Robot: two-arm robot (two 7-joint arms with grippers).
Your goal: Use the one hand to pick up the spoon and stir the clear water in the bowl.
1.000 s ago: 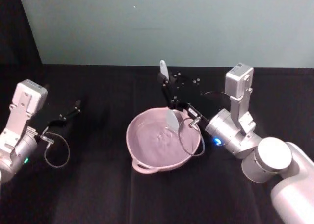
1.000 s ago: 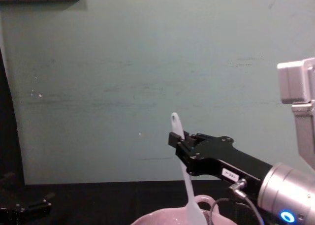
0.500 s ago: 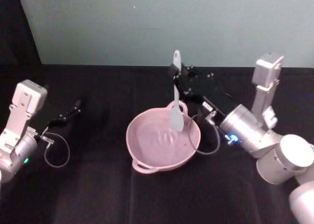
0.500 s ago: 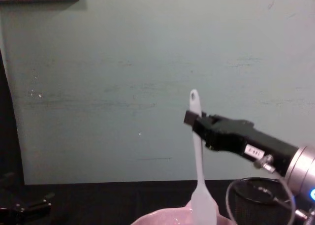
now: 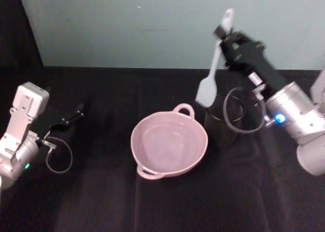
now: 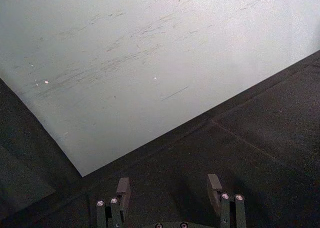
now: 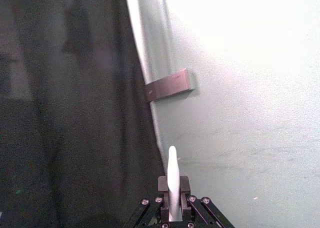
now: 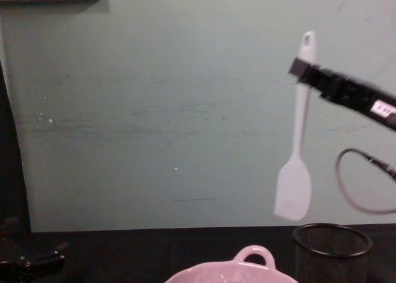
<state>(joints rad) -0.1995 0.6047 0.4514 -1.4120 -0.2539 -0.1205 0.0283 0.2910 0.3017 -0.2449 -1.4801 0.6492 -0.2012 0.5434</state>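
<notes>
One long slim white plastic spoon [image 5: 213, 69] hangs upright, above the black wire-mesh cup [image 5: 223, 120] and beside the pale pink glossy bowl [image 5: 169, 143] — pinched high on its handle by the right end effector [image 5: 227, 38]. It looks light, stiff and slick — grip the flat handle. The left end effector [image 6: 168, 190] rests parked, fingers apart.

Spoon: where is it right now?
In the head view the spoon hangs from the right pincer, above the mesh cup, right of the bowl.

Head view looks down, chest view level at the wall — both share the bowl [image 5: 169, 143].
</notes>
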